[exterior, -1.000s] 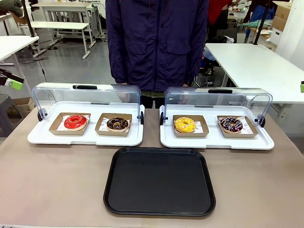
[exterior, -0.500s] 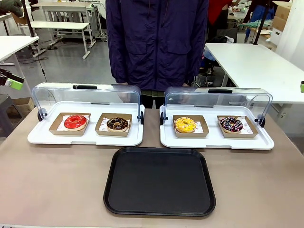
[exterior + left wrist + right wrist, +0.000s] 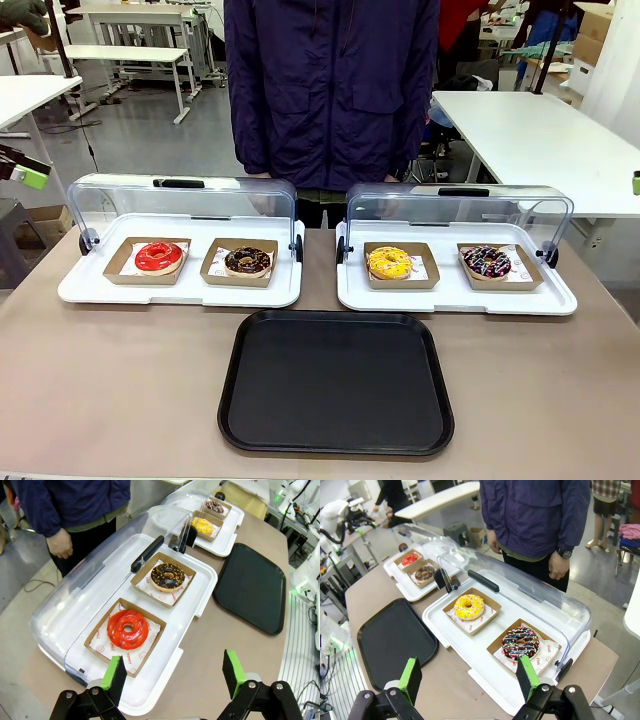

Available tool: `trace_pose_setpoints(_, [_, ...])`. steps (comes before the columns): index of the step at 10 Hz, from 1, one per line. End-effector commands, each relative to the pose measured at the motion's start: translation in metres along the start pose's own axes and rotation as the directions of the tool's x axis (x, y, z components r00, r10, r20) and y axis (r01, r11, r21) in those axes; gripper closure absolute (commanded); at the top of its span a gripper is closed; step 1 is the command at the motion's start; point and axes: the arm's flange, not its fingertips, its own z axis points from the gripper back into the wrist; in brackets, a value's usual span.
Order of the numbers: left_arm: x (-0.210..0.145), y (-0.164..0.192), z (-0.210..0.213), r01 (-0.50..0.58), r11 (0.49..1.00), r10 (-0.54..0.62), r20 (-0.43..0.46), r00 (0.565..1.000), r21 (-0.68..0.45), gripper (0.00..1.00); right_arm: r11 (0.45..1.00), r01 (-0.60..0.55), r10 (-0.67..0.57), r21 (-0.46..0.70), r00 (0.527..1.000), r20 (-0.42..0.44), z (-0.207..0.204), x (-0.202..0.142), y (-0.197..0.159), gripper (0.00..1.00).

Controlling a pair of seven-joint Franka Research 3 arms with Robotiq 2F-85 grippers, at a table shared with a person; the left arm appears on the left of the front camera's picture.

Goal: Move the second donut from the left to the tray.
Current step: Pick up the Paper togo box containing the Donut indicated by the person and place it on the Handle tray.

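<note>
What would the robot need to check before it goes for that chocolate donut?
1. Chocolate donut sits in its cardboard holder, second from left: ok.
2. Clear lid rolled back, donut uncovered: ok.
3. Black tray bare, room for the donut: ok.
4. Left hand open: ok.
5. Person's hand at their side, away from the donut: ok.
6. Holder loose on its white tray: cannot tell.

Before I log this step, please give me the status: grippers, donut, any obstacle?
Left gripper open, right gripper open, nothing held. Chocolate donut on white tray, lid raised. Black tray waiting, nothing in the way.
</note>
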Motion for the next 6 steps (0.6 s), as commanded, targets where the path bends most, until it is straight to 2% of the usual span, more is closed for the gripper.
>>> trace_pose_setpoints(1, [0.001,-0.0006,0.0,0.005,1.0,-0.005,0.007,1.0,-0.008,0.0,1.0,-0.024,0.024,0.004,0.999,0.025,-0.0007,0.0034,-0.0028,0.0])
trace_pose_setpoints(6, [0.001,-0.0006,0.0,0.005,1.0,-0.005,0.007,1.0,-0.008,0.0,1.0,-0.024,0.024,0.004,0.999,0.025,-0.0007,0.0034,-0.0028,0.0])
